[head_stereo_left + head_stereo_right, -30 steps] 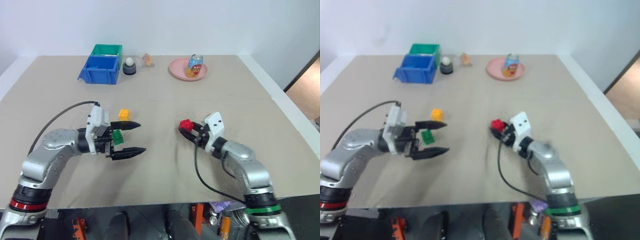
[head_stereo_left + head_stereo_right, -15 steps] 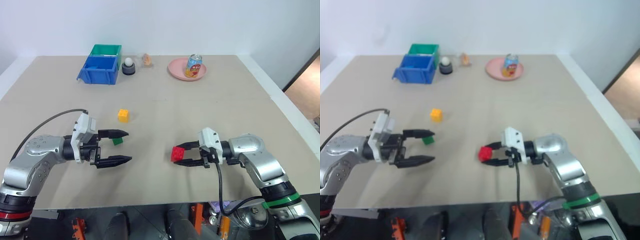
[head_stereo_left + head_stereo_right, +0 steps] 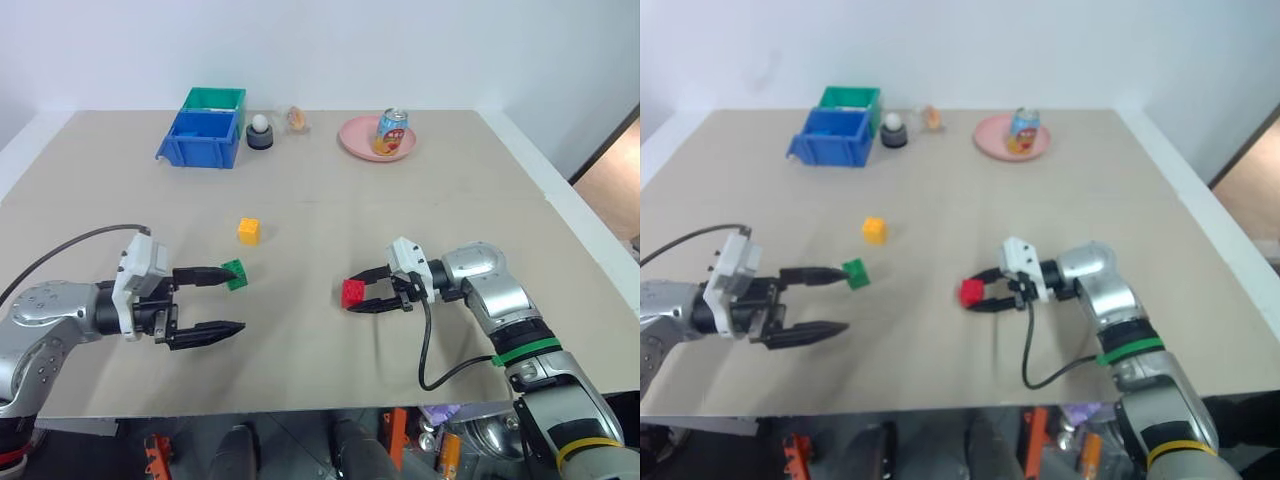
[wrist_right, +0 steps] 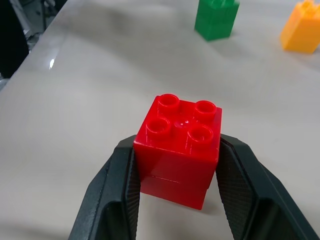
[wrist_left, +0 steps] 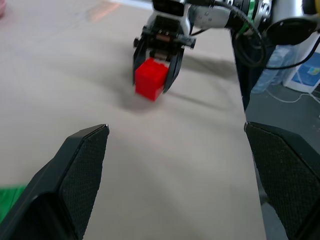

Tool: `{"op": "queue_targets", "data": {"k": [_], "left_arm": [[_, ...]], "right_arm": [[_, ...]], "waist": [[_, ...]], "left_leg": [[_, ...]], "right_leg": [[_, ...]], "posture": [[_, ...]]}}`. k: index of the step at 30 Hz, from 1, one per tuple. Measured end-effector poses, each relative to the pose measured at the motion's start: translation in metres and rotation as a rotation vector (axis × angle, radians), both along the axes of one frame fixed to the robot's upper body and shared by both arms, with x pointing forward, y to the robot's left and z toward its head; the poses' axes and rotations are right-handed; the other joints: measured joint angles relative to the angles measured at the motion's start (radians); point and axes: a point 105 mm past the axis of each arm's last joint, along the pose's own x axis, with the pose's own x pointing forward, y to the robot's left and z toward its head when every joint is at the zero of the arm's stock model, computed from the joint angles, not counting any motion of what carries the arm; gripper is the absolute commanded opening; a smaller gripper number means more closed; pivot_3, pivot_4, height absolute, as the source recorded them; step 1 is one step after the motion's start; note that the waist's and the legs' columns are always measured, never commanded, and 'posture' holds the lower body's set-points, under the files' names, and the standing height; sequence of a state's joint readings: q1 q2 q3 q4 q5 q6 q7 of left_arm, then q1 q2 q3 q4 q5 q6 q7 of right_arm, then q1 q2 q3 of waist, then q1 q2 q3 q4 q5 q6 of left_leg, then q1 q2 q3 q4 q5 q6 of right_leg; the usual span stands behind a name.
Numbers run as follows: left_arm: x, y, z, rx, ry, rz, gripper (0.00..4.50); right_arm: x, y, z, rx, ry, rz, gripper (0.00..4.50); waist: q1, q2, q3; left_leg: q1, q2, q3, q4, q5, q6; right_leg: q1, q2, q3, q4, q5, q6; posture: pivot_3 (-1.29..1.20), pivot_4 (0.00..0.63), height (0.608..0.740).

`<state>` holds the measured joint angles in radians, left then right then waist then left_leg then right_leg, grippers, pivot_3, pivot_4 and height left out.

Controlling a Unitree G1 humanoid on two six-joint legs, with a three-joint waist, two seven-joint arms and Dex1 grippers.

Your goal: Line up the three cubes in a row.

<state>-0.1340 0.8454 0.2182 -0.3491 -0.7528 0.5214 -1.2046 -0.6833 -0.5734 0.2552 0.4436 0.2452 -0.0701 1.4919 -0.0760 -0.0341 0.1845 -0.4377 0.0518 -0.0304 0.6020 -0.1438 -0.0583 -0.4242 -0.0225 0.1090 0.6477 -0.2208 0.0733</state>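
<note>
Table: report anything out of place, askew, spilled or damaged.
Nothing spilled or damaged. The can stands upright on the pink plate. The green cube sits slightly turned in front of the yellow cube; the red cube is clamped in the right gripper, apart from them.

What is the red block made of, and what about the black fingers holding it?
Red cube: it looks like hard, glossy plastic, with moulded studs and shiny highlights. Right gripper fingers: probably matte plastic or rubber, with finely dotted inner pads; which one is unclear.
</note>
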Motion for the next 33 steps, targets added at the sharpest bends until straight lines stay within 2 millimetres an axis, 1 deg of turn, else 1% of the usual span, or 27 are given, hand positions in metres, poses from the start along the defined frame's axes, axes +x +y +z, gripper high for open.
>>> {"op": "queue_targets", "data": {"k": [2, 5, 10, 14, 15, 19, 27, 33], "left_arm": [[-0.001, 0.004, 0.005, -0.014, -0.013, 0.012, 4.5], [-0.001, 0.01, 0.007, -0.018, -0.018, 0.023, 4.5], [-0.005, 0.01, 0.008, -0.02, -0.043, -0.008, 4.5], [-0.007, 0.011, 0.005, -0.015, -0.043, -0.026, 4.5], [-0.01, 0.011, 0.0, -0.004, -0.034, -0.049, 4.5], [-0.013, 0.011, -0.008, 0.009, -0.023, -0.078, 4.5], [-0.008, 0.013, -0.008, -0.004, -0.043, -0.104, 4.5], [-0.009, 0.01, -0.01, -0.004, -0.041, -0.137, 4.5]], "right_arm": [[-0.004, -0.002, -0.003, -0.016, -0.016, 0.03, 1.61], [-0.007, -0.001, -0.006, -0.032, -0.022, 0.054, 1.61], [-0.009, 0.003, -0.011, -0.031, -0.021, 0.082, 1.61], [-0.009, 0.007, -0.016, -0.034, -0.004, 0.096, 1.61], [-0.009, 0.009, -0.015, -0.039, -0.009, 0.108, 1.61], [-0.009, 0.01, -0.016, -0.038, -0.005, 0.112, 1.61], [-0.009, 0.005, -0.016, -0.051, -0.022, 0.11, 1.61], [-0.01, 0.002, -0.017, -0.052, -0.021, 0.105, 1.61]], "waist": [[0.0, 0.0, 0.0], [0.0, 0.0, 0.0], [0.0, 0.0, 0.0], [0.0, 0.0, 0.0], [-0.001, 0.0, 0.0], [-0.001, 0.0, 0.0], [-0.001, 0.0, 0.0], [-0.001, 0.0, 0.0]], "left_leg": [[0.0, 0.0, 0.0, 0.0, 0.0, 0.0], [0.001, 0.0, 0.0, 0.0, 0.0, 0.0], [0.001, 0.0, 0.0, 0.001, 0.0, 0.0], [0.001, 0.0, 0.0, 0.001, 0.0, 0.0], [0.001, 0.0, 0.0, 0.0, 0.0, 0.0], [0.001, 0.0, 0.0, 0.001, 0.0, 0.0], [0.001, 0.0, 0.0, 0.001, 0.0, 0.0], [0.001, 0.0, 0.0, 0.001, 0.0, 0.0]], "right_leg": [[0.0, 0.0, 0.0, 0.0, 0.0, 0.0], [0.0, 0.0, 0.0, 0.0, 0.001, -0.001], [0.0, 0.0, 0.0, 0.0, 0.001, -0.001], [0.0, 0.0, 0.0, 0.0, 0.001, -0.001], [0.0, 0.0, 0.0, 0.0, 0.001, -0.001], [0.0, 0.0, 0.0, 0.0, 0.001, -0.001], [0.0, 0.0, -0.001, 0.001, 0.001, -0.001], [0.001, 0.0, 0.0, 0.001, 0.001, -0.001]], "posture": [[0.0, 0.15, 0.74], [0.0, 0.15, 0.74], [0.0, 0.15, 0.74], [0.0, 0.15, 0.74], [0.0, 0.15, 0.74], [0.0, 0.15, 0.74], [0.0, 0.15, 0.74], [0.0, 0.15, 0.74]]}}
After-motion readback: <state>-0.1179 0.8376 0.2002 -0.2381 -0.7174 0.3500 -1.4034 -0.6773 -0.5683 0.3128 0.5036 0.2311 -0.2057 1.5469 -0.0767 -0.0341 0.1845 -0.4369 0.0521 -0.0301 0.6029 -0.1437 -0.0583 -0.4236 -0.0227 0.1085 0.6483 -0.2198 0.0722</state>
